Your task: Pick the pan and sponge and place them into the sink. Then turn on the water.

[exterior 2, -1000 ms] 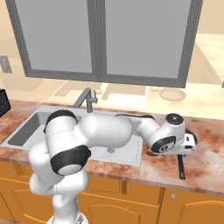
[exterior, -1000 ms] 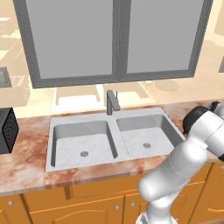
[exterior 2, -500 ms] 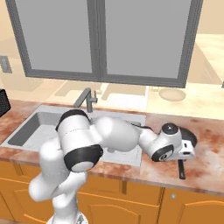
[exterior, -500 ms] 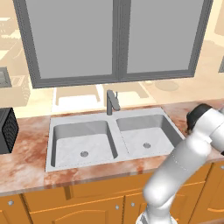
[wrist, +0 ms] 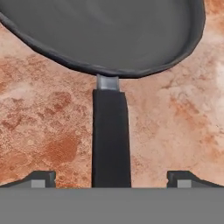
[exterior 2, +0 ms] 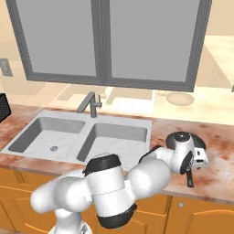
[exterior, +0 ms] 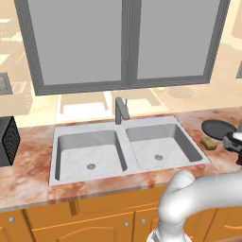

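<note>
My gripper [wrist: 111, 178] has swung down over the pan [wrist: 105, 35], handle at 12 o'clock between wide-open, empty fingers [wrist: 41, 178]. Just lower and squeeze, I reckon.

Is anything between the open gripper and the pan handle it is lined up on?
Nothing visible is. In the hand view the gripper is open, its fingertips standing either side of the pan handle, with only bare counter around it. The sponge lies apart, beside the pan toward the sink.
</note>
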Robot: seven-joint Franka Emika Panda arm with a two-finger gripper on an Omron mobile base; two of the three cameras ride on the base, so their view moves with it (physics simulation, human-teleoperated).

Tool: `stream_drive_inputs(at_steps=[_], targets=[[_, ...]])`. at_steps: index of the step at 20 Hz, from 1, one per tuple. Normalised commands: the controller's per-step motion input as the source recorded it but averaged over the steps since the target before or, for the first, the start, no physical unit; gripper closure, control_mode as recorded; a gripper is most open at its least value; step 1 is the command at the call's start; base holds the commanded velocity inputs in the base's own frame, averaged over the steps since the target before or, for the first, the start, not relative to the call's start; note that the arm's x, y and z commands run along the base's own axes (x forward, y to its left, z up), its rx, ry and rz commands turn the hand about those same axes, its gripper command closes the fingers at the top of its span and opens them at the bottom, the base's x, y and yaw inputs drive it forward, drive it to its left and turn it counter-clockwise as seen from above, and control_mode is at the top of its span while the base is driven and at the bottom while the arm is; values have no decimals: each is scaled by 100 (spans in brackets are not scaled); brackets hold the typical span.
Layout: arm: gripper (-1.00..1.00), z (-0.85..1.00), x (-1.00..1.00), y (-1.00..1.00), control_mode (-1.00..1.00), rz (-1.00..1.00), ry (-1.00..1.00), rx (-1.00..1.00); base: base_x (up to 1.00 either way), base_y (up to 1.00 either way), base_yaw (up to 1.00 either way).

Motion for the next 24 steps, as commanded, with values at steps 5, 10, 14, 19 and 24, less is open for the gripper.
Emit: stream_drive_inputs(at_steps=[5,10,14,19,24], targets=[[-100,-28,22,-42,-100,1,0,2,0,0,0],[100,-27,17,-36,-100,2,1,4,0,0,0],[100,-25,0,-18,-100,6,0,8,0,0,0],[100,-26,-1,1,-100,11,0,5,0,0,0],[100,-5,-41,28,-100,10,-5,0,0,0,0]])
